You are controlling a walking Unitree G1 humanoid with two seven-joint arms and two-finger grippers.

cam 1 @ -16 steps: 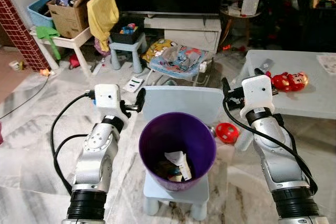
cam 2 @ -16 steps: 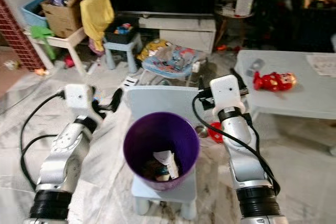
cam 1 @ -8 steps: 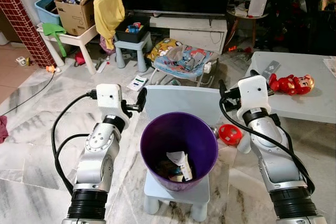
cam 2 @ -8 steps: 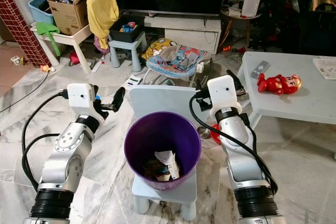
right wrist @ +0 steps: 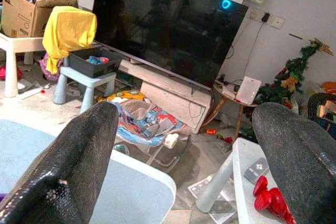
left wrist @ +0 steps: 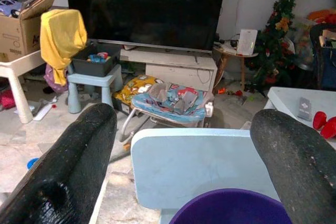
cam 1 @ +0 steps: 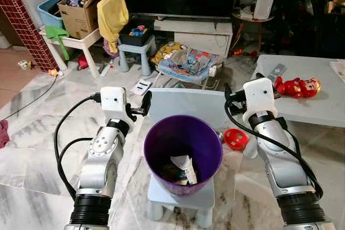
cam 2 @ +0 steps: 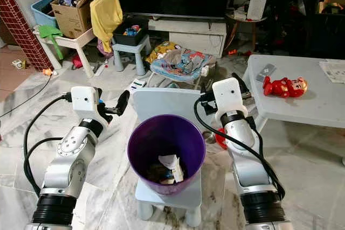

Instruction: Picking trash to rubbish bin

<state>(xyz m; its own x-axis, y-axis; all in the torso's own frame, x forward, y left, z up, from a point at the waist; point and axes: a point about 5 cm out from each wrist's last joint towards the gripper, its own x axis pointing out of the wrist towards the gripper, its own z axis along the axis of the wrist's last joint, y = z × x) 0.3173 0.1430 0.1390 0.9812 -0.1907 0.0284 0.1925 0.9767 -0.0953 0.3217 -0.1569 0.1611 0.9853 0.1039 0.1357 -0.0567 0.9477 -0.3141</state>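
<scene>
A round purple plastic rubbish bin [cam 1: 183,152] stands on the seat of a small pale blue plastic child's chair [cam 1: 186,106], and everything here is best placed from that bin. Crumpled white paper trash with a printed wrapper [cam 1: 185,167] lies at the bottom of it, on top of some darker scraps that are too shadowed to identify with confidence.

The left gripper [left wrist: 178,171] hangs just to the left of the bin's rim, at about the height of the chair back, its two black fingers [left wrist: 73,156] spread wide with nothing between them. The right gripper [right wrist: 184,166] hangs to the right of the bin, level with the chair back too, fingers [right wrist: 73,156] likewise spread apart and empty.

Since some trash already sits inside and both claws are bare, the step in hand looks like the pause between a drop and the next search for litter. Behind the bin, on the marble floor [cam 1: 32,133], lies a baby bouncer heaped with coloured fabric [cam 1: 186,60], and a small white card-like item [cam 1: 140,85] lies back and to the left. A red round toy [cam 1: 235,138] sits on the floor just right of the bin, and a red doll [cam 1: 297,86] lies on the grey low table [cam 1: 312,111] further right.

The next move probably calls for picking one loose scrap as a target, turning or stepping away from the bin toward it, and lowering one open claw to floor level.
</scene>
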